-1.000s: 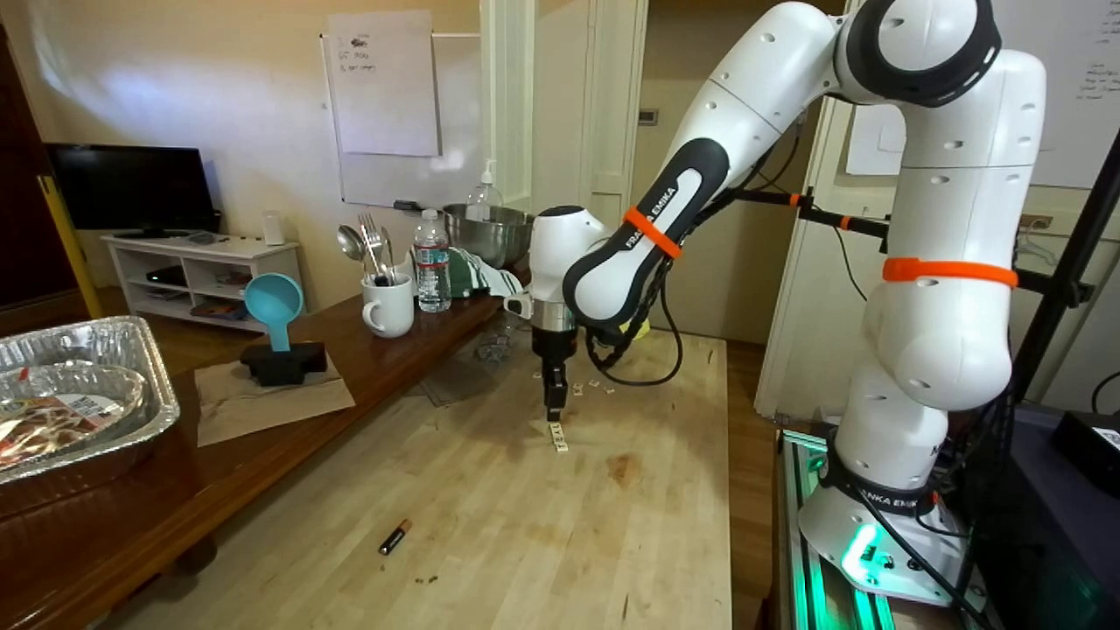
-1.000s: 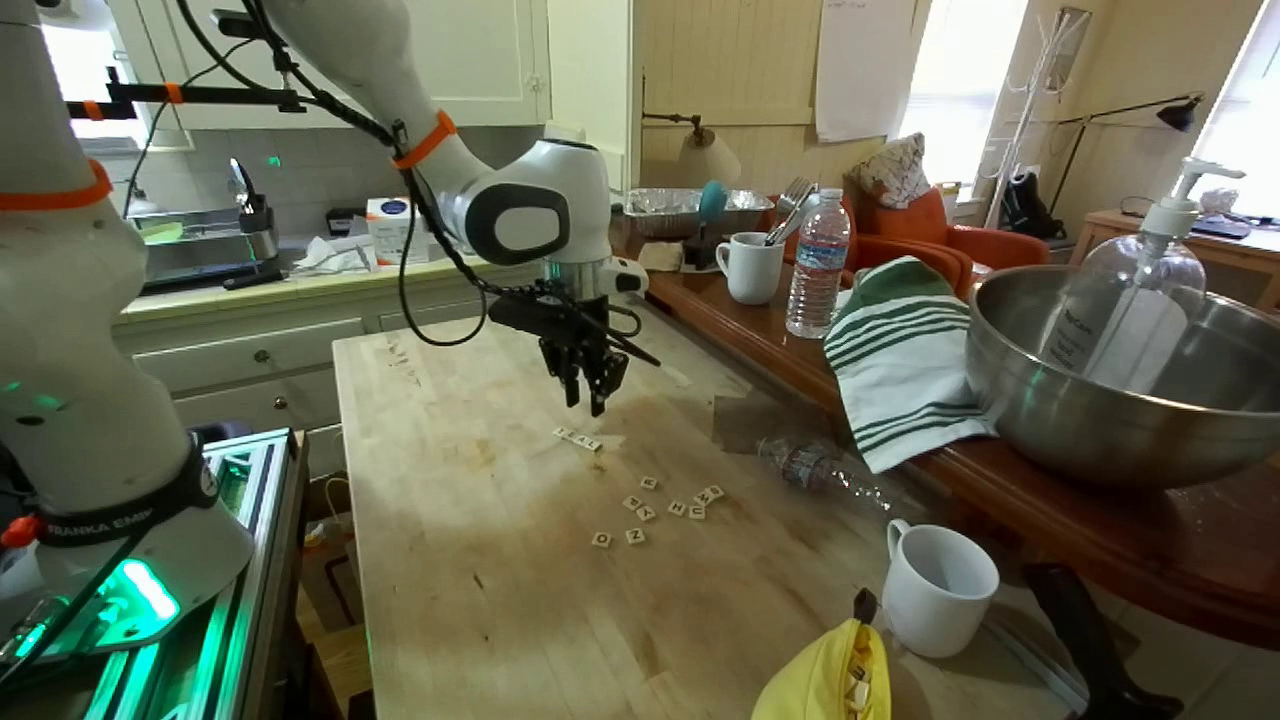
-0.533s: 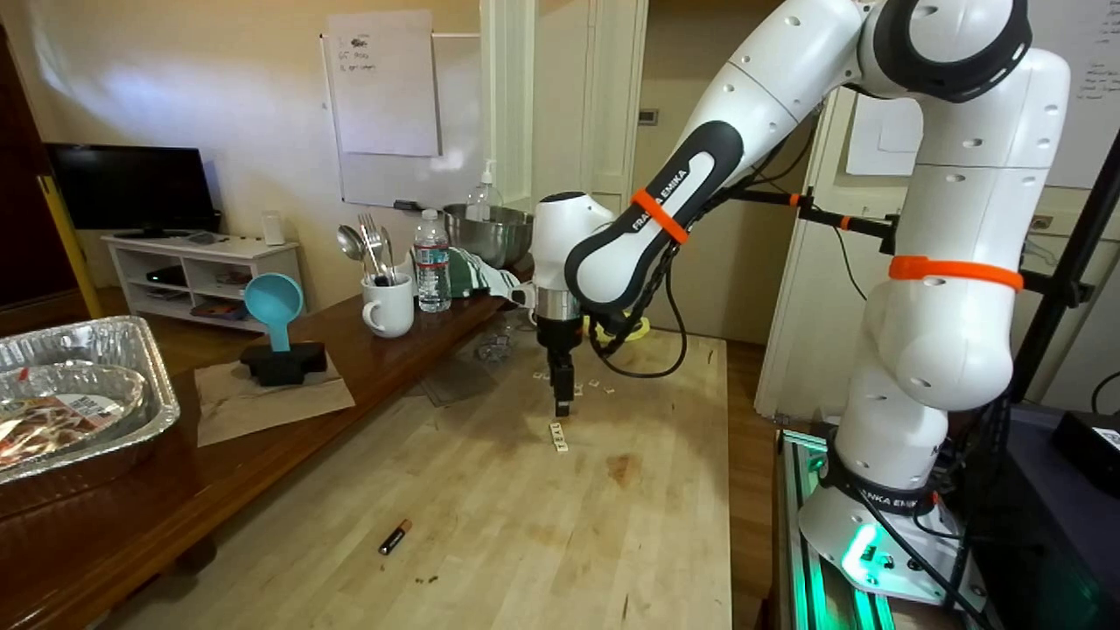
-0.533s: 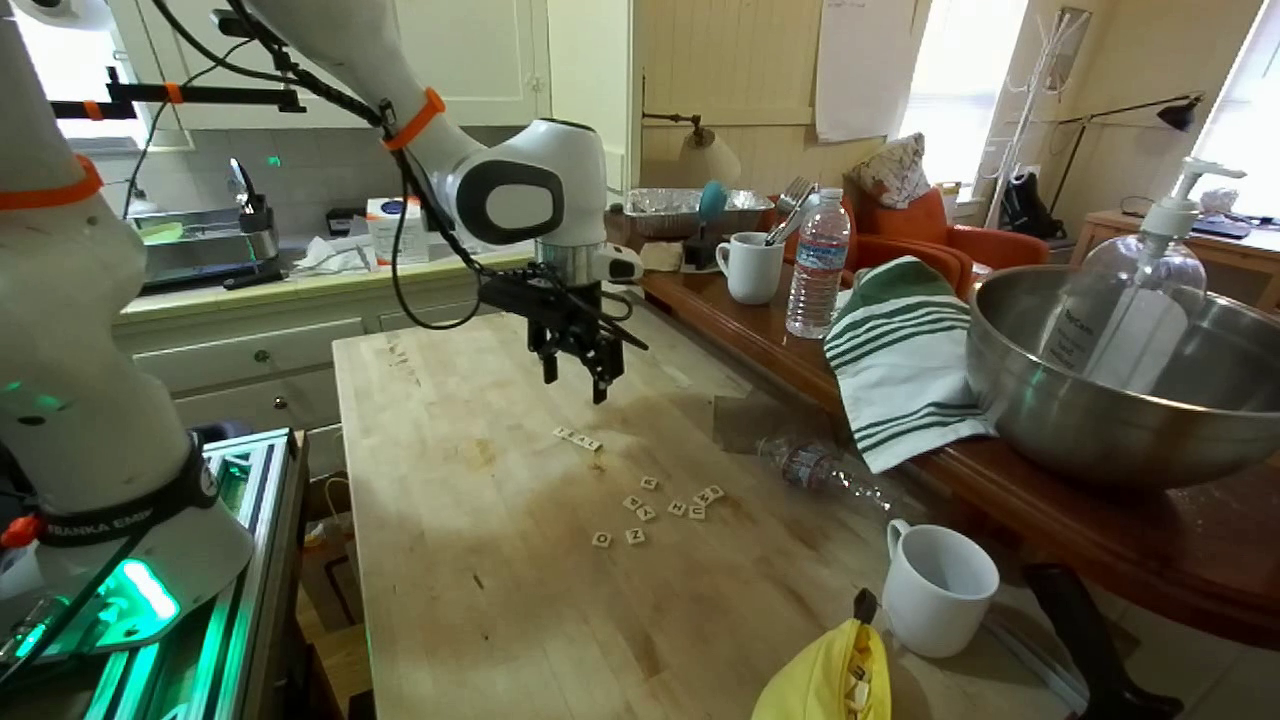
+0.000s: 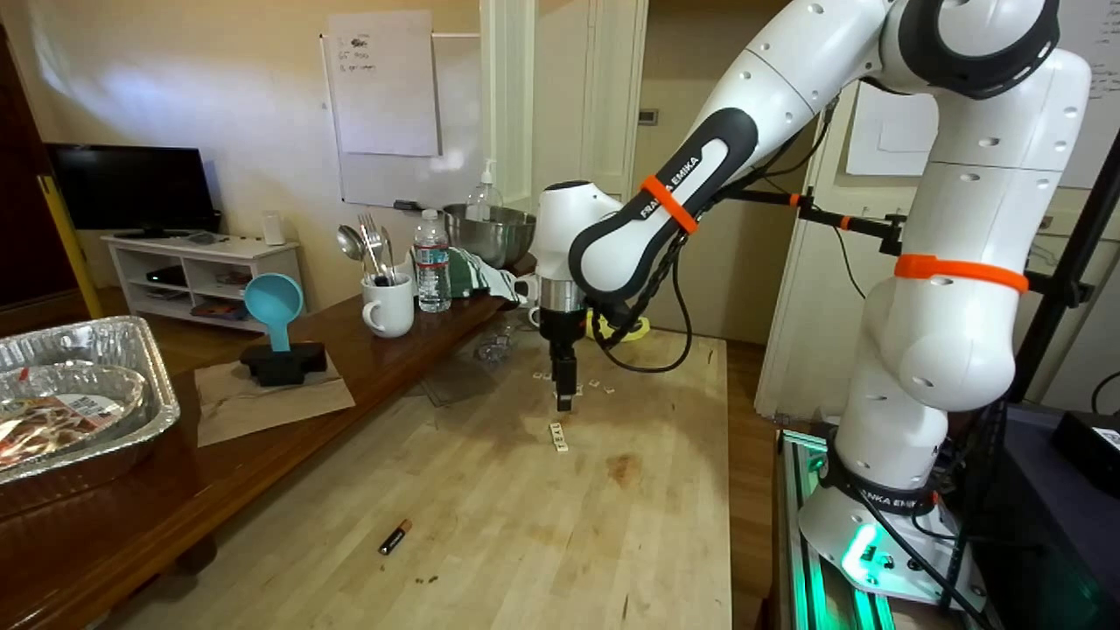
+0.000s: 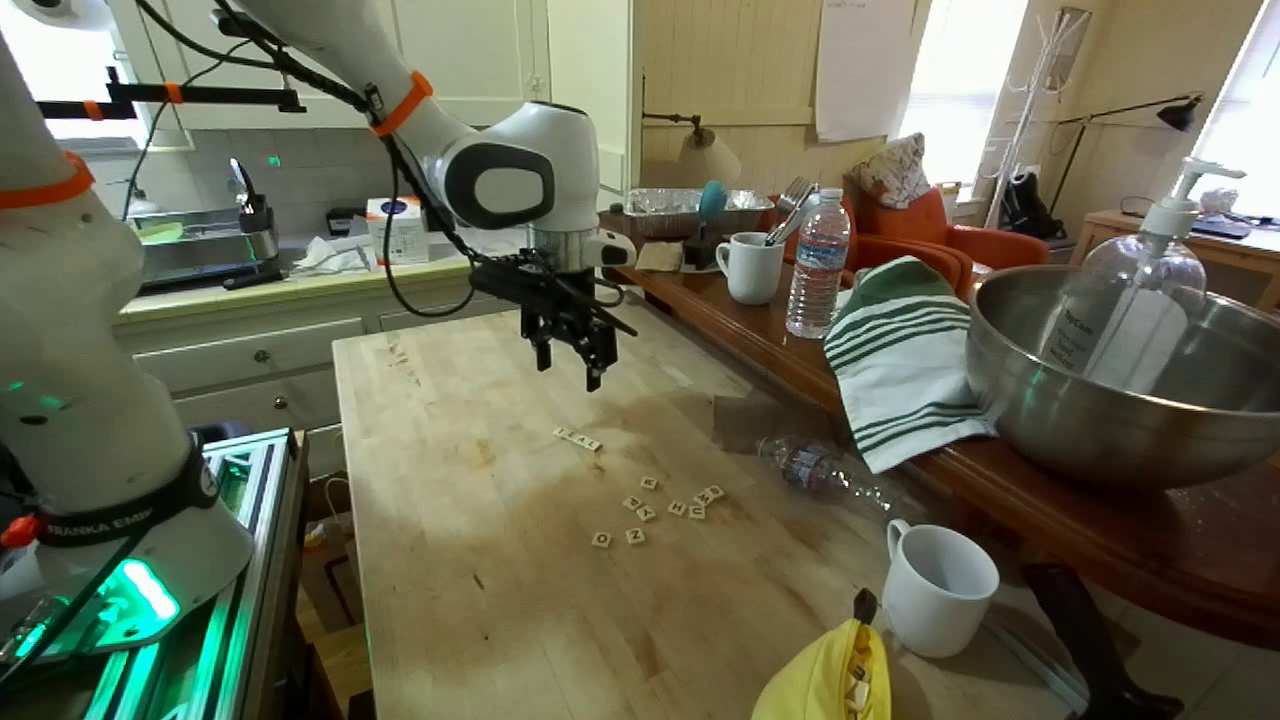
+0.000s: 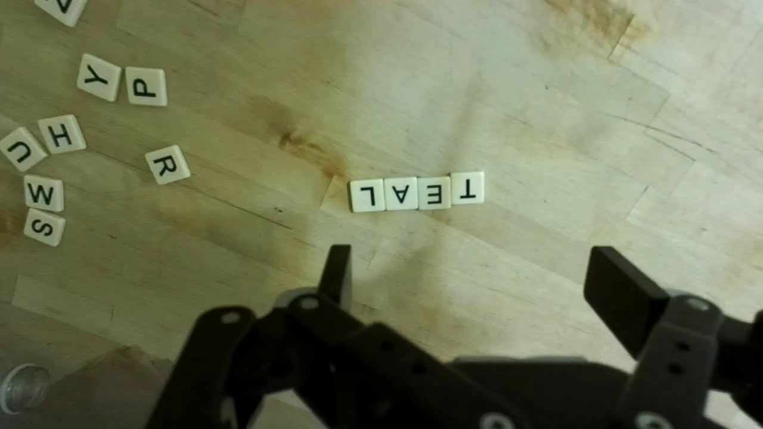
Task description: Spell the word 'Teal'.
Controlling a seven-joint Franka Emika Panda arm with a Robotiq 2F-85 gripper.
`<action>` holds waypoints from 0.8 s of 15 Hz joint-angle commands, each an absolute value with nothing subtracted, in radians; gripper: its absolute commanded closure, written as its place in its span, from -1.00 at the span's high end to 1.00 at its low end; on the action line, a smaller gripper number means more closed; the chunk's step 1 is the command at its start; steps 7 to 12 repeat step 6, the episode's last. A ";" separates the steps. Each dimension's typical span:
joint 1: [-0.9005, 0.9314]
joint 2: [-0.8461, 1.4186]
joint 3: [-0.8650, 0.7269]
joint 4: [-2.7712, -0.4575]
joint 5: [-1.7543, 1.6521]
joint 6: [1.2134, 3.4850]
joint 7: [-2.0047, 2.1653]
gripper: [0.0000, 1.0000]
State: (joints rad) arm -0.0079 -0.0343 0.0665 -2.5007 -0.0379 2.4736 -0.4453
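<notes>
The T tile, E tile, A tile and L tile lie in one row on the bench, spelling the word, inverted in the wrist view. You can judge the spelling complete; at most, square the slightly offset T tile. Your gripper hangs above the bench, jaws apart, holding nothing. A spare tile is cut off at the wrist view's top-left; in both exterior views the row's letters are too small to read reliably.

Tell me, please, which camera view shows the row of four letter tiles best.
The wrist view: the row of four letter tiles lies unobstructed there, and its letters T, E, A, L are legible, though upside down. Both exterior views show it small, its letters hard to read.
</notes>
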 commanded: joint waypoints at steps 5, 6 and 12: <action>0.014 -0.052 0.046 -2.508 -0.035 2.469 -0.444 1.00; 0.015 -0.053 0.046 -2.510 -0.035 2.469 -0.444 1.00; 0.015 -0.053 0.046 -2.510 -0.035 2.469 -0.444 1.00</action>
